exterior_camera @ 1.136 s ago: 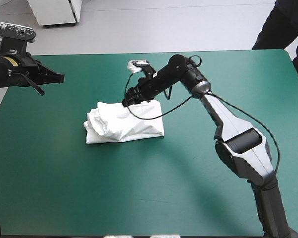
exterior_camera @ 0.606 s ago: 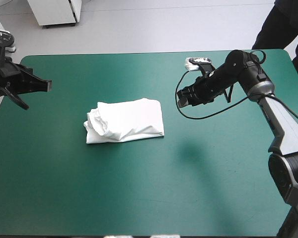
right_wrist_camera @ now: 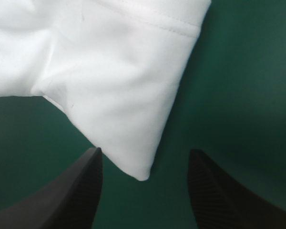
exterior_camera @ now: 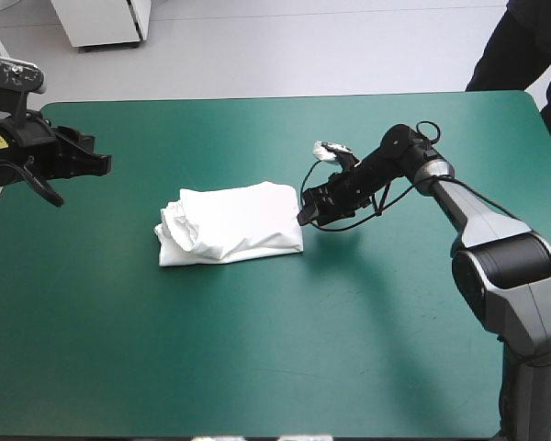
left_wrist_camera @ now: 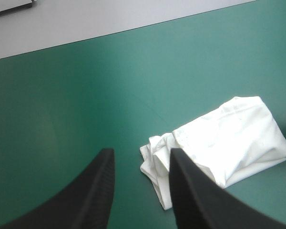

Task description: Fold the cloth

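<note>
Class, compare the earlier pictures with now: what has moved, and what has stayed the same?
The right gripper, earlier at the far edge of the T-shirt, swung away to the right, then came back. It is now open at the bundle's near right corner, holding nothing. The left gripper, open, barely shifted. The folded T-shirt lies as it did.

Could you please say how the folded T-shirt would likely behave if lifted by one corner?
Probably floppy: the T-shirt shows soft creases at its crumpled end, so layers would likely unfold. It looks thin and light; a push from the right gripper, jaws open at its corner, may bunch it.
</note>
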You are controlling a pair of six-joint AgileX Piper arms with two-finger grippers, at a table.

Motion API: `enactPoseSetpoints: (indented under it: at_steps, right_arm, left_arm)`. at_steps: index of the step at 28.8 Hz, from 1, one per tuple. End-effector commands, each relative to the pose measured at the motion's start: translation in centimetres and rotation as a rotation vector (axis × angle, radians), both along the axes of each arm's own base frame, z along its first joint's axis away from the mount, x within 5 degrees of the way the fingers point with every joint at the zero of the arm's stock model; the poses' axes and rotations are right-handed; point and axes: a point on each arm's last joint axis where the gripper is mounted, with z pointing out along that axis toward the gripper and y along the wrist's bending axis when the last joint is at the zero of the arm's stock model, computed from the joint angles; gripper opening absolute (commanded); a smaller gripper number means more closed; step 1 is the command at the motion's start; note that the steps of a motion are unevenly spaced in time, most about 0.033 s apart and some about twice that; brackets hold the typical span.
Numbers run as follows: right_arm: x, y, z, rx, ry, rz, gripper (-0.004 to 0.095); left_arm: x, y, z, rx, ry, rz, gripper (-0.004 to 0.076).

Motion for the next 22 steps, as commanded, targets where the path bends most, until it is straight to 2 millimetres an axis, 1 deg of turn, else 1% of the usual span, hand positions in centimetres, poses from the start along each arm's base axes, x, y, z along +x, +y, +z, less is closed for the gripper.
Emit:
enactPoseSetpoints:
  at_steps: [1,7,14,16,18,22]
  right_arm:
    - [-0.1,1.6,3.0,0.082,-0.094,0.024,0.0516]
    - [0.7,2.8,2.3,0.117,-0.084,0.029,0.0515]
    - [1.1,4.0,0.1,0.102,-0.056,0.035,0.0513]
    - [1.1,4.4,-0.6,0.096,-0.038,0.036,0.0487]
    - [1.1,4.6,-0.8,0.083,-0.042,0.04,0.0397]
    - [1.3,4.6,-0.9,0.06,-0.082,0.039,0.0086]
  left_arm:
    - [-0.6,-0.1,1.3,-0.026,-0.085,-0.012,0.0288]
    - [-0.4,-0.2,1.2,-0.031,-0.08,-0.011,0.0288]
    - [-0.4,-0.3,1.2,-0.044,-0.085,-0.019,0.0288]
    - [-0.4,-0.3,1.3,-0.046,-0.085,-0.021,0.0288]
    - [-0.4,-0.3,1.3,-0.047,-0.086,-0.021,0.0288]
    - [-0.4,-0.4,1.3,-0.05,-0.086,-0.023,0.0288]
